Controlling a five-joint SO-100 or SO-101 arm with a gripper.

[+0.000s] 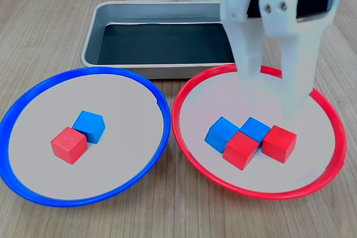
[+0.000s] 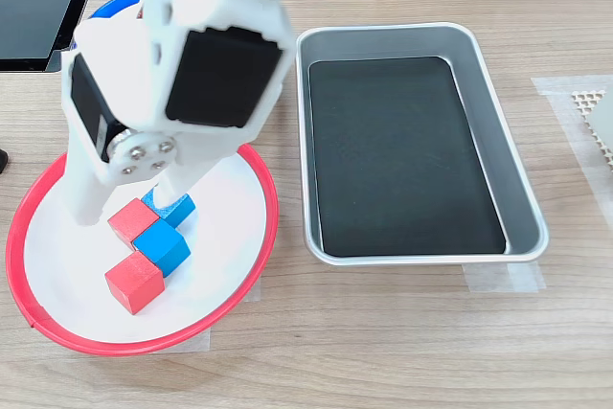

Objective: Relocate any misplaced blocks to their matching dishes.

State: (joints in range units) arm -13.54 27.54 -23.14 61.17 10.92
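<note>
the gripper (image 1: 273,96) hangs wide and empty over the red plate (image 1: 334,154), whose blue blocks (image 1: 255,129) look light, stiff, glossy, best pinched across flat sides.

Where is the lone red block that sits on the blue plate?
In the first exterior view, the red block lies left of centre on the blue-rimmed plate, touching a blue block just behind it.

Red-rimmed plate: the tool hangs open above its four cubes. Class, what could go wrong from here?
1. On the red-rimmed plate, the blue cubes touch the red cubes, so the open tool may knock or grab a red one.
2. A finger hangs near the far rim and might tip the plate.
</note>
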